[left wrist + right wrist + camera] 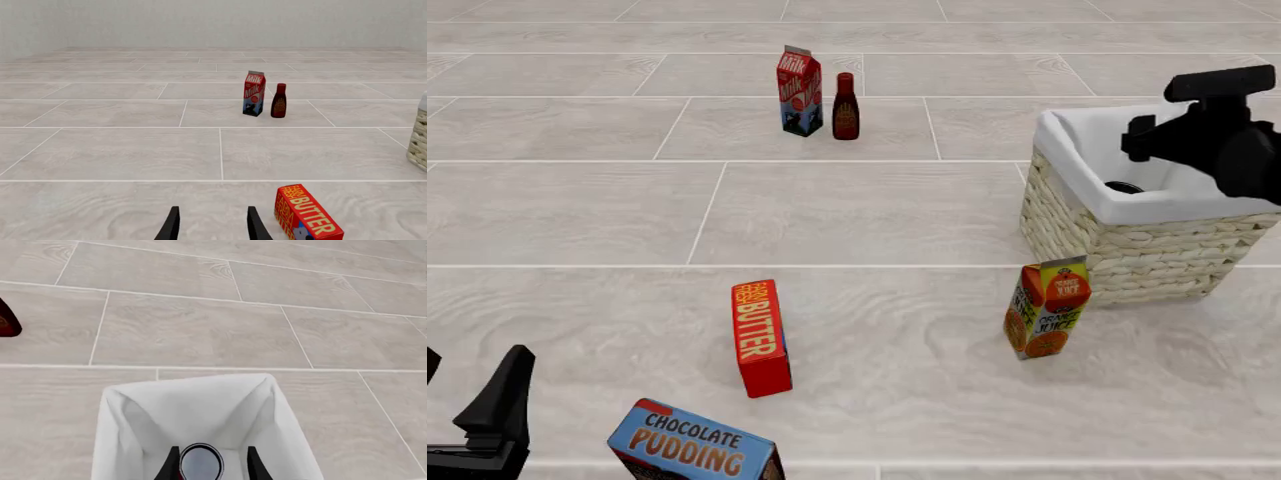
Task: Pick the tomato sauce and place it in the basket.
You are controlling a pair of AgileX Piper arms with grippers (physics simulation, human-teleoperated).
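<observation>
left gripper: fingers apart, holding nothing, low, well left of basket | butter, milk: left of basket, untouched | can: inside basket, below open right gripper fingers; freed | progress: near done, only retreat seems left

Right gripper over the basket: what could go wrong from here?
1. In the right wrist view the can sits in the basket below the open right gripper fingers; they no longer grip it, so retracting should not lift it back out.
2. The arm hangs at the basket rim; a sideways exit may catch the liner.
</observation>
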